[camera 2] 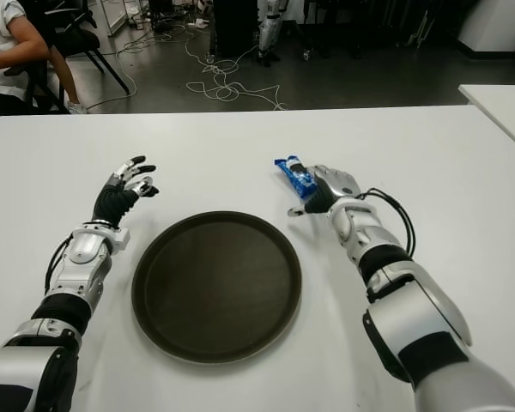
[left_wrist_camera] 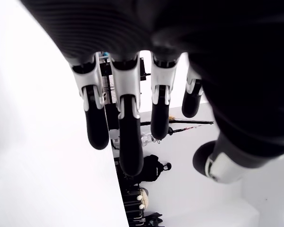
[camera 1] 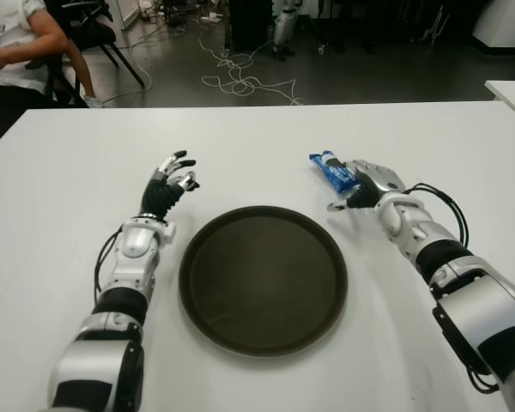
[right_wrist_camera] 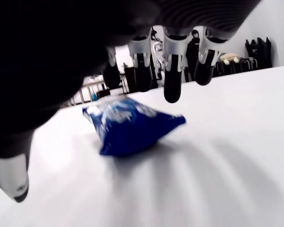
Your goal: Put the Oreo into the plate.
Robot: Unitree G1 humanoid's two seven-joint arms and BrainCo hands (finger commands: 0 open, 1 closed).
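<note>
The Oreo (camera 1: 332, 171) is a small blue packet lying on the white table (camera 1: 257, 137), just beyond the right rim of the round dark plate (camera 1: 263, 283). My right hand (camera 1: 345, 189) hovers at the packet's right side. In the right wrist view its fingers (right_wrist_camera: 173, 85) are spread above the Oreo (right_wrist_camera: 130, 125) and the thumb (right_wrist_camera: 12, 182) stands off to one side, so nothing is grasped. My left hand (camera 1: 182, 172) shows left of the plate with fingers spread and empty. Nothing lies in the plate.
A seated person (camera 1: 13, 47) and a black chair (camera 1: 94, 34) are beyond the table's far left corner. Cables (camera 1: 240, 77) trail over the floor behind. Another white table's corner (camera 1: 511, 90) shows at the right.
</note>
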